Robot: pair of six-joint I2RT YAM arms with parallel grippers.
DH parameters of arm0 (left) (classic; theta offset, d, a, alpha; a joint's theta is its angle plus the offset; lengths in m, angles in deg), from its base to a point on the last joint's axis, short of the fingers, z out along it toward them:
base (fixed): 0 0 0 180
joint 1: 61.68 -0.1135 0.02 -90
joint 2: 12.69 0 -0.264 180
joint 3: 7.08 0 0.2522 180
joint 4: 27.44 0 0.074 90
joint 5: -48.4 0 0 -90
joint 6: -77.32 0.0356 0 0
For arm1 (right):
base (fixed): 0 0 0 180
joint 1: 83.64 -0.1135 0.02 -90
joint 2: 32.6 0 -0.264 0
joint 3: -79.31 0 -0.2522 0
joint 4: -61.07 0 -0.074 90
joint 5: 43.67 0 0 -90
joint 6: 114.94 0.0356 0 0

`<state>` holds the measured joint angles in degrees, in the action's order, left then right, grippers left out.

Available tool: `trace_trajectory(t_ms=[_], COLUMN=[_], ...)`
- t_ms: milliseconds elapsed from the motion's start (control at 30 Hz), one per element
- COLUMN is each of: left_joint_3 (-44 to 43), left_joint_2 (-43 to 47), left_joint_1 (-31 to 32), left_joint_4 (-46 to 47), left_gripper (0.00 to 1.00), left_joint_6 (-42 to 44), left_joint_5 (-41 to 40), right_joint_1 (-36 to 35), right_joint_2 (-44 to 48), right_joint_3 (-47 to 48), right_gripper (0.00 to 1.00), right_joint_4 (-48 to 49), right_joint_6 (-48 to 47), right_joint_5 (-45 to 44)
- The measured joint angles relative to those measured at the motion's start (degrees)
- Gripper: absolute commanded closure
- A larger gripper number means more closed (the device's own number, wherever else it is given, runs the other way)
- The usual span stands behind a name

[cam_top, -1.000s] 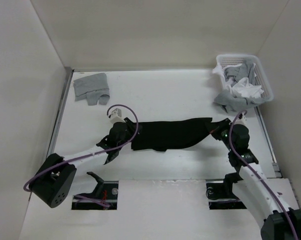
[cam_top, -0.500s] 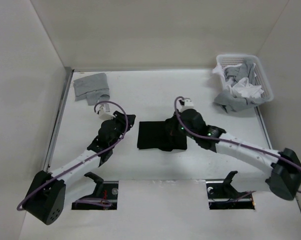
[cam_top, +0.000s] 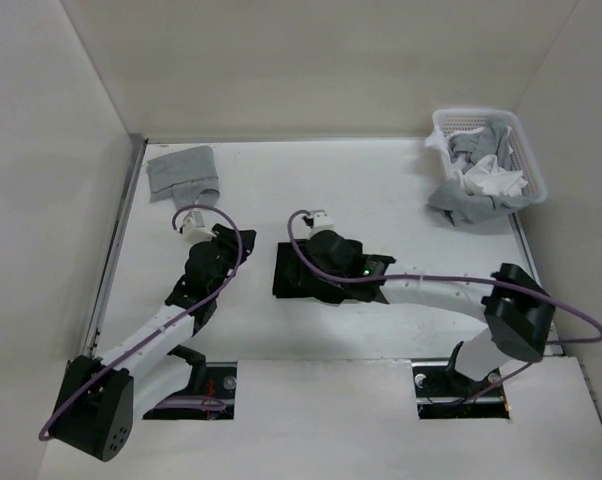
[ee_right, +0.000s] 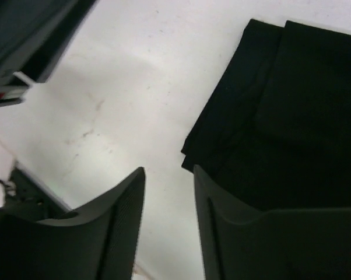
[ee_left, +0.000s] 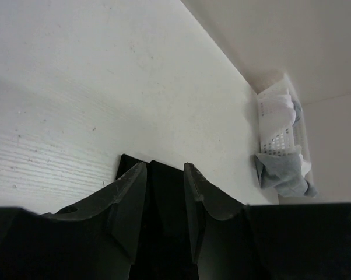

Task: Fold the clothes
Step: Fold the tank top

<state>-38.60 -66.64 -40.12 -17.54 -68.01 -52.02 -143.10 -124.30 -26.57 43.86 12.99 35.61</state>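
Note:
The clothes, a black T-shirt point(cam_top: 287, 266), lie folded into a small rectangle in the middle of the table. My right gripper point(cam_top: 301, 284) hovers over its left part and hides some of it. In the right wrist view that gripper point(ee_right: 167, 170) is open over bare white table, with the layered corner of the shirt point(ee_right: 280, 116) just to its right. My left gripper point(cam_top: 227, 248) is a short way left of the shirt and apart from it. In the left wrist view it point(ee_left: 164, 166) is open with nothing between its fingers, and the shirt point(ee_left: 164, 186) lies beyond them.
A small grey garment point(cam_top: 182, 173) lies at the back left. A white mesh basket point(cam_top: 509, 130) of grey and white garments stands at the back right, with one grey cloth point(cam_top: 451, 204) hanging out; it also appears in the left wrist view point(ee_left: 281, 140). Walls enclose the table.
The right arm swept left across the table, carrying the shirt's right end over onto its left half, and its gripper opened. The left gripper drew back leftward off the shirt.

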Motion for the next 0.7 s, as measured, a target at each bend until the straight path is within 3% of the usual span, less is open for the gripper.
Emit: trace_trajectory(t_ms=[67,167,300,467,700], left_joint_3=[-0.13,-1.53,-6.14,-13.00,-13.07], left_joint_2=[-2.10,-7.78,-16.74,-28.06,-37.00], left_joint_1=[1.05,4.70,11.19,19.19,20.50], left_joint_4=[0.44,1.42,3.74,8.15,10.78], left_gripper=[0.69,0.69,0.71,0.87,0.90], left_joint_6=[0.07,0.31,0.70,0.90,0.24], left_joint_5=[0.07,0.11,0.42,1.38,2.86], right_joint_1=[1.25,6.16,13.46,17.73,24.06], right_joint_2=[5.49,12.94,15.87,18.73,14.60], right_joint_3=[-5.66,-12.74,-18.10,-25.70,-28.33], right_gripper=[0.81,0.94,0.95,0.92,0.93], right_joint_4=[2.71,5.77,9.35,13.57,23.58], right_joint_6=[0.66,2.12,3.56,4.79,6.60], right_joint_5=[0.24,0.66,1.99,4.17,10.64])
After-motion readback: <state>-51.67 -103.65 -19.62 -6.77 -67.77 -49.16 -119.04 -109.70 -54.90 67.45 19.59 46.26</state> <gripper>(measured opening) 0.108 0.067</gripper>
